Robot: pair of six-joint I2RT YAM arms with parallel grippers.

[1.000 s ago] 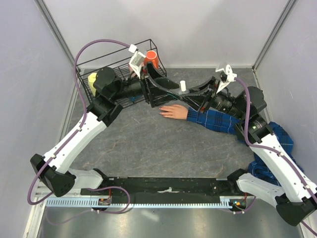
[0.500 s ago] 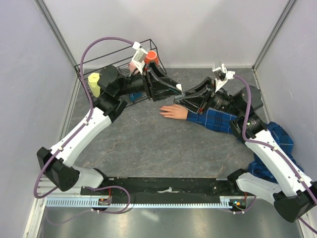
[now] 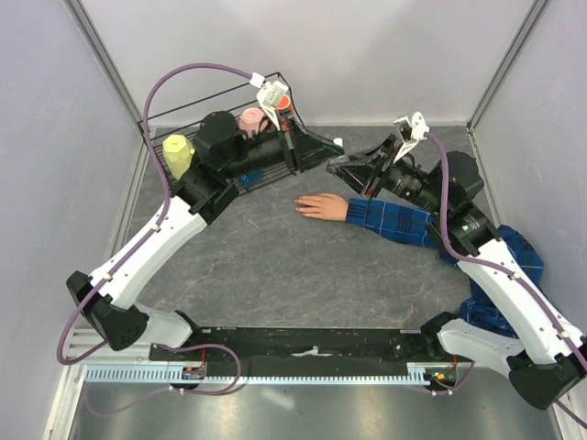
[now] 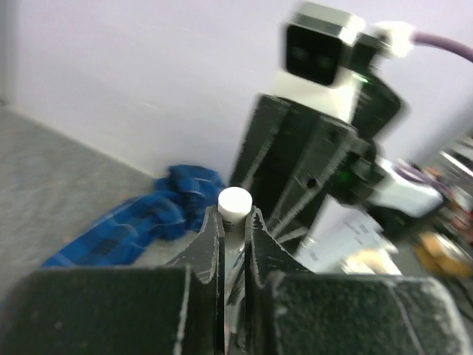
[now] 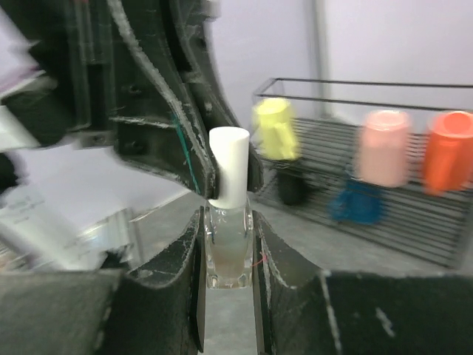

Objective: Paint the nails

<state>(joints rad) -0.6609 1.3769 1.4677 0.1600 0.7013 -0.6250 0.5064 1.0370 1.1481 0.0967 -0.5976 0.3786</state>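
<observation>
The peach-pink fake hand (image 3: 320,206) lies flat on the grey table, coming out of a blue plaid sleeve (image 3: 394,221). Its nails are too small to make out at the fingertips (image 3: 299,207). Above and behind the hand, both grippers meet on a small clear bottle (image 5: 228,248). My right gripper (image 5: 228,222) is shut on its glass body. My left gripper (image 4: 234,219) is shut on its white cap (image 4: 234,200), and the cap's top shows in the top view too (image 3: 337,143). The bottle hangs off the table.
A black wire basket (image 3: 197,115) at the back left holds a yellow mug (image 3: 177,152), a pink one (image 3: 250,119), an orange one (image 3: 282,100) and something blue (image 5: 357,203). Plaid cloth (image 3: 512,258) bunches at the right under my right arm. Walls close in on three sides.
My left gripper has shut on the bottle's cap. Both grippers have shifted slightly toward the back with the bottle between them. The fake hand has not moved.
</observation>
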